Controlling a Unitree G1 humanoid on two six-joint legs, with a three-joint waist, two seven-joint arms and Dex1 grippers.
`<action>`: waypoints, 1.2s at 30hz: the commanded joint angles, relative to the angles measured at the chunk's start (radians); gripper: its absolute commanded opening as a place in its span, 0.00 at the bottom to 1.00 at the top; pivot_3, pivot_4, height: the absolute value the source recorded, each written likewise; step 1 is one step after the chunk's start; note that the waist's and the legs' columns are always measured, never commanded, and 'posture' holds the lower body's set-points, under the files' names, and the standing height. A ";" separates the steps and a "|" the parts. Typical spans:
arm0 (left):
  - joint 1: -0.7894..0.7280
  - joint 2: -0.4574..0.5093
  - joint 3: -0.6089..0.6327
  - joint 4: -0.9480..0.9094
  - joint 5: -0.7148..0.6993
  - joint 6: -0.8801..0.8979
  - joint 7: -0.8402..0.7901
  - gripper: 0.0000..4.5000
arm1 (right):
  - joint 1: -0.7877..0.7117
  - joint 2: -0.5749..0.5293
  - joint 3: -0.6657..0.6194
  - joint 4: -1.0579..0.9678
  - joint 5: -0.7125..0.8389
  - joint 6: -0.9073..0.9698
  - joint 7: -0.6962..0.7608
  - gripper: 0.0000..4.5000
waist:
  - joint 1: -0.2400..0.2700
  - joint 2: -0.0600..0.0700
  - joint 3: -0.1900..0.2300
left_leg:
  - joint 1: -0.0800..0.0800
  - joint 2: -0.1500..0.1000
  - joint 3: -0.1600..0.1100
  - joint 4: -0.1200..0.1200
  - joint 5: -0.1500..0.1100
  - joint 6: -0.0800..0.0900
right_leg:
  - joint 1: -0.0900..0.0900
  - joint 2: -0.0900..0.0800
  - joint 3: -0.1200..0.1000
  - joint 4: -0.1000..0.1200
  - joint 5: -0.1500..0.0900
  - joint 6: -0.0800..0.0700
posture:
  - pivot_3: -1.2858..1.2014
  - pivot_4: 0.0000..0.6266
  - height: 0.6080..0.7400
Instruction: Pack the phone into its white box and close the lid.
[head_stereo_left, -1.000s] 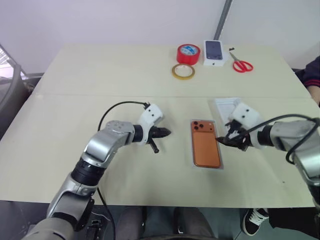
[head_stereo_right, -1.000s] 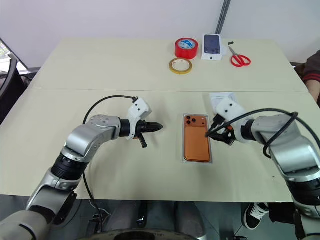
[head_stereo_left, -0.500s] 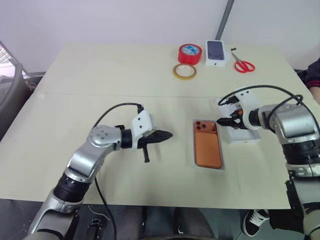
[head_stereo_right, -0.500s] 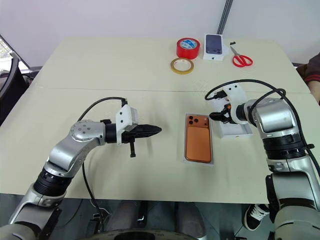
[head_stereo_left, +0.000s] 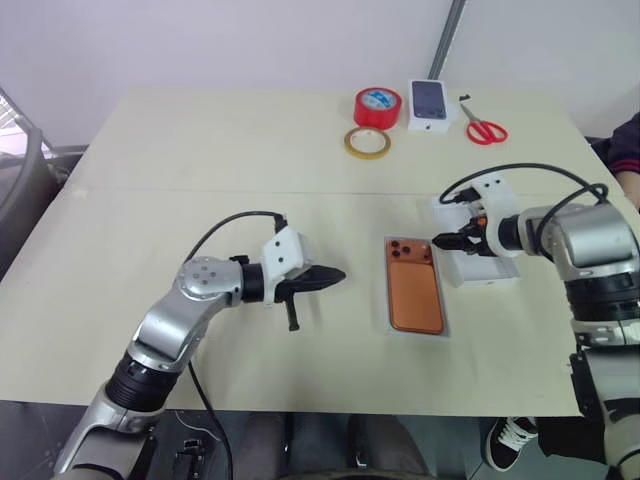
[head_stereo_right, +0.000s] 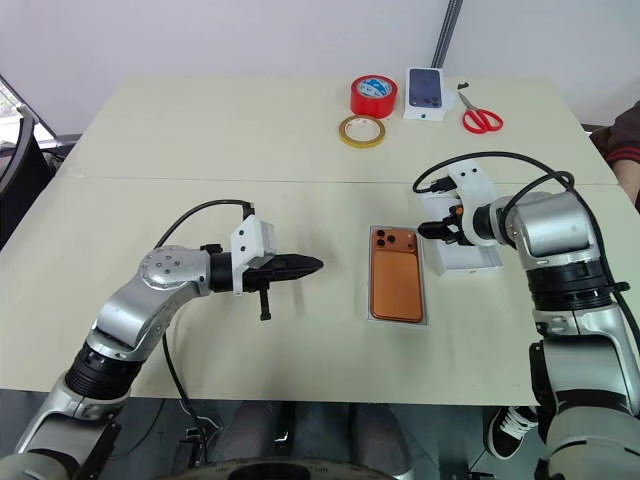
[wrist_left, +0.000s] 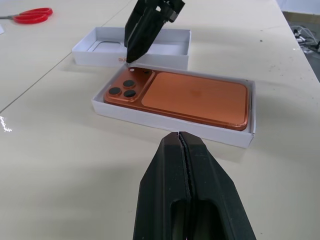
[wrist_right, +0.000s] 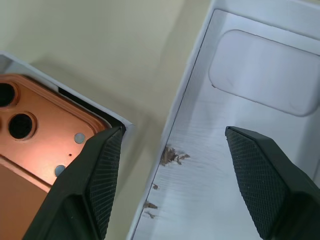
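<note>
Looking down from the head camera, the phone (head_stereo_left: 415, 297) lies flat in the white box (head_stereo_left: 443, 322) near the middle of the table (head_stereo_left: 200, 150), camera cluster toward the far end, and the lid (head_stereo_left: 497, 275) sits open side up just to the right of it. Since a second ago the right gripper (head_stereo_left: 437, 241) has swung off the near right edge of the box and gone to the far end of the gap between box and lid, while the left gripper (head_stereo_left: 335, 274) has drawn back a little and hangs well left of the box. From the left wrist, the left gripper's fingers (wrist_left: 172, 180) are pressed together on nothing, pointing at the long wall of the box, with the phone seated level inside and the other gripper's tips poised just behind the lens corner. From the right wrist, the two pads (wrist_right: 102, 170) stand spread wide, one over the box corner, the other over the lid's inner floor, straddling the lid's near wall. I'd say packing is done and the lid pickup is about to start.
</note>
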 joint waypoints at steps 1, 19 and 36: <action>-0.013 -0.012 0.018 -0.010 -0.023 -0.011 0.005 0.00 | -0.024 -0.032 -0.043 -0.032 0.012 0.015 -0.011 0.76 | 0.000 0.000 0.000 | 0.000 0.000 0.000 0.000 0.000 0.000 | 0.000 0.000 0.000 0.000 0.000 0.000 | 0.52 0.24 0.97; -0.001 -0.007 0.021 -0.015 -0.031 -0.017 0.005 0.00 | 0.008 0.012 0.070 0.009 -0.010 -0.045 -0.030 0.76 | -0.013 0.000 0.000 | 0.000 0.000 0.000 -0.001 0.000 0.000 | 0.000 0.000 0.000 0.000 0.000 0.000 | 0.52 0.24 0.97; 0.028 0.021 0.113 0.026 -0.032 -0.027 0.059 0.00 | -0.080 0.087 -0.353 -0.199 0.203 0.311 -0.089 0.01 | -0.015 0.003 0.001 | -0.001 0.001 0.000 -0.001 0.000 0.000 | -0.001 0.000 0.000 0.000 0.000 0.000 | 0.52 0.24 0.97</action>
